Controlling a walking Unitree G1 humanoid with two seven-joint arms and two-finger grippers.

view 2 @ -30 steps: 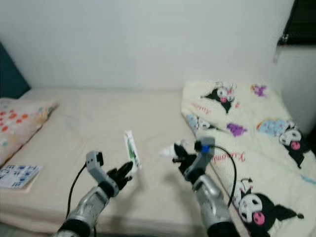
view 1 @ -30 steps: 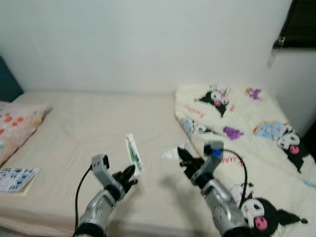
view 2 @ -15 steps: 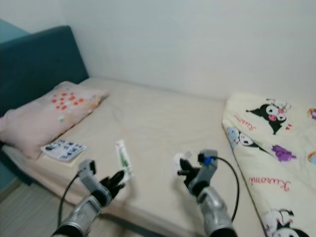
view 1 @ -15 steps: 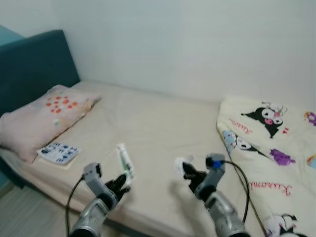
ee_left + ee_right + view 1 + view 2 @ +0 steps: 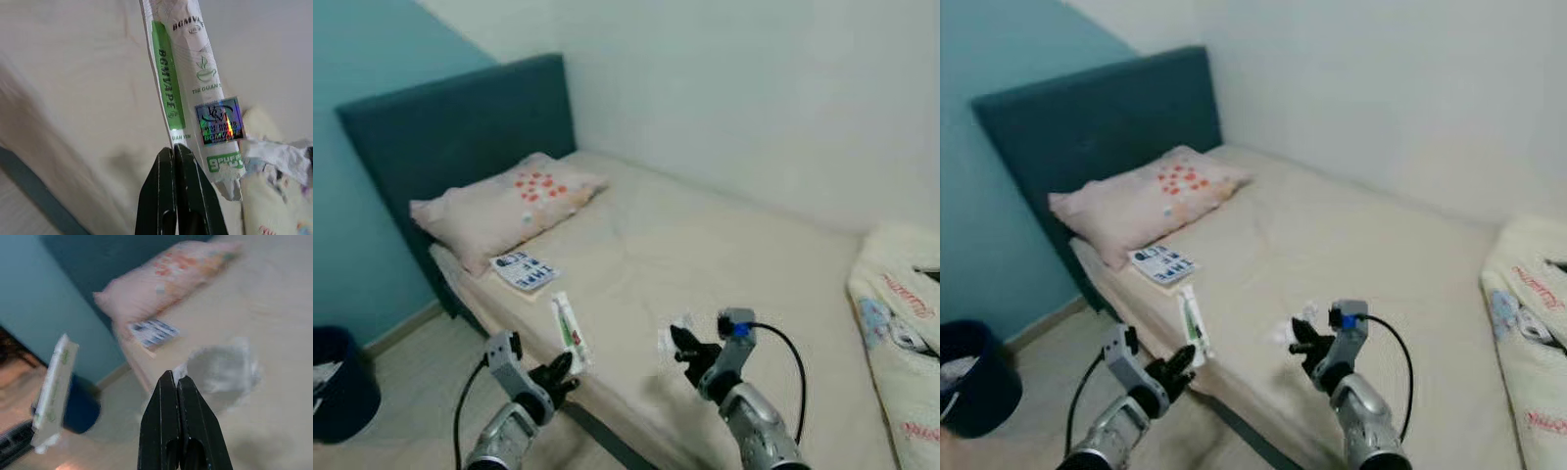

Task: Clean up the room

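**A:** What have the fingers got?

**B:** The left gripper [image 5: 174, 152] has its two black fingers pinched flat together on the lower edge of a long, white-and-green printed foil wrapper [image 5: 190, 93], which stands up from the grip, in the air near the bed's edge. The right gripper [image 5: 172, 382] is likewise squeezed tight on the rim of a crumpled, clear plastic wrapper [image 5: 222, 368], held out over the near part of the mattress.

**A:** How will they handle?

**B:** Both look very light and limp. The foil wrapper has some stiffness along its length but I'd expect it to flop or slide if the pinch loosens, since foil is slick. The clear one is soft and crushable, nothing fragile. An edge pinch suits each; the grip on the foil is close to the very end, so a deeper bite would be safer.

**A:** And round about?

**B:** A beige bed [image 5: 734, 264] ahead, a pink spotted pillow [image 5: 504, 201] at the far left against a dark teal headboard [image 5: 460, 127], and a small blue-and-white printed booklet [image 5: 524, 271] just near of the pillow. A dark blue bin [image 5: 974, 377] stands on the floor at the far left, a likely place for both wrappers. A cartoon-print blanket [image 5: 901, 304] lies on the right.
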